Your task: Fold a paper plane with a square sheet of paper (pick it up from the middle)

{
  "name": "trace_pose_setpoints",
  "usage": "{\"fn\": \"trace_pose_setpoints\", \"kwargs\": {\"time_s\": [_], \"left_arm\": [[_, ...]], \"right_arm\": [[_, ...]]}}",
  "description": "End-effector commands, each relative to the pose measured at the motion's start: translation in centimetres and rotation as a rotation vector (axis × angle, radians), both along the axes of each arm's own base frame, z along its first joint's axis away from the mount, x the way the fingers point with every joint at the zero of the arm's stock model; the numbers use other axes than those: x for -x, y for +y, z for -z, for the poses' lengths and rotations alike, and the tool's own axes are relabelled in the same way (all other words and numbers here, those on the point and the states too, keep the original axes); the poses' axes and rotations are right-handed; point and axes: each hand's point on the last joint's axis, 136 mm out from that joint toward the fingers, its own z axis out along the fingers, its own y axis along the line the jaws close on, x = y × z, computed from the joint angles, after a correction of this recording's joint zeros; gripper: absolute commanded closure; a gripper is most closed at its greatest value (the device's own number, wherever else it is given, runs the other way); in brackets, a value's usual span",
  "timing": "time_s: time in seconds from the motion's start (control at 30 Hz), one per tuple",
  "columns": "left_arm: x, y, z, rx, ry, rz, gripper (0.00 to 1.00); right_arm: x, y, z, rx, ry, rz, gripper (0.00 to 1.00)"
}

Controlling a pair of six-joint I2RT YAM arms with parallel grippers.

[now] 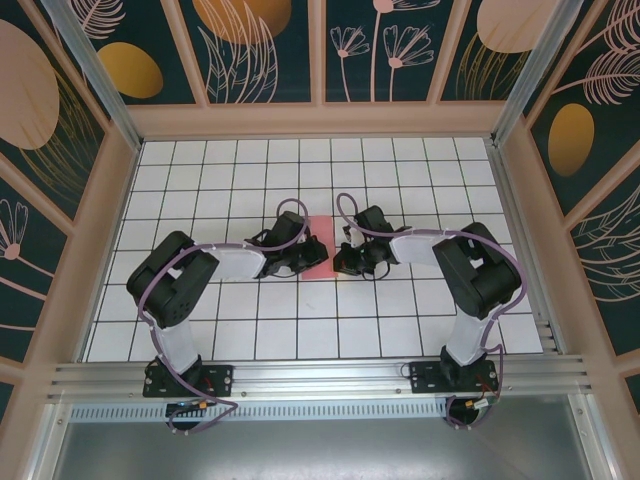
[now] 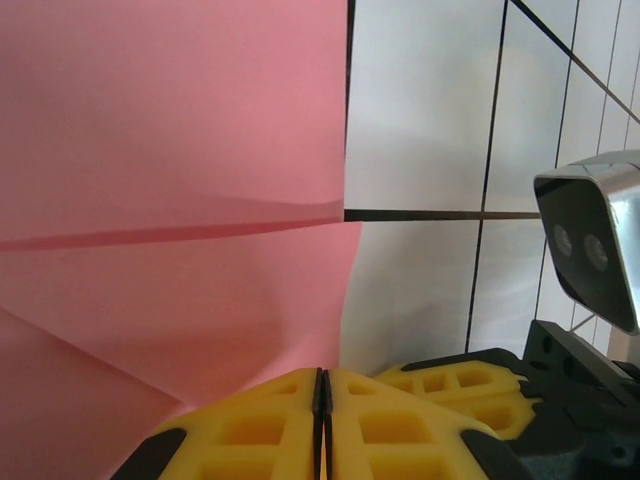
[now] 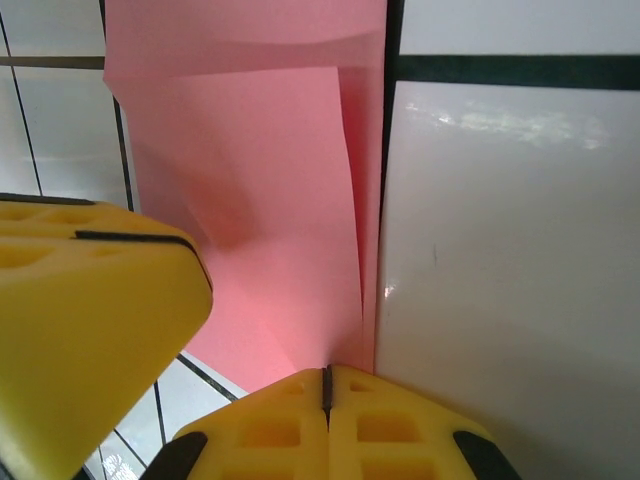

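Find the square sheet of paper [image 1: 316, 256] at the middle of the tiled table [image 1: 420, 160], partly folded, with a raised crease. Note the left gripper [image 2: 322, 378] at its left side, fingers slightly open, tips against the sheet. Note the right gripper [image 3: 325, 374] at its right side, fingers together over a corner. Cannot tell of any pinch on the paper.

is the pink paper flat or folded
Partly folded. In the right wrist view a flap lies doubled over the paper; in the left wrist view a crease crosses it.

Right tool [image 3: 325, 374] at pink paper [image 3: 270, 200], pinch unclear
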Motion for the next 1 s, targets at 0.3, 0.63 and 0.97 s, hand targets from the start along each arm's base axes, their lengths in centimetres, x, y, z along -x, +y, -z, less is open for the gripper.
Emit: {"fn": "trace_pose_setpoints", "kwargs": {"time_s": [0.3,0.63,0.97], "left_arm": [[0.9,0.7,3.2,-0.062,0.037,0.003,0.86],[-0.5,4.1,4.1,-0.190,0.003,-0.117,0.86],[-2.4,7.4,4.1,-0.217,-0.004,-0.214,0.86]], "right_arm": [[1.7,-2.3,4.1,0.130,0.085,0.037,1.00],[3.4,-4.3,5.7,0.209,0.120,0.036,1.00],[4.5,-5.6,6.7,0.248,0.141,0.040,1.00]]}}
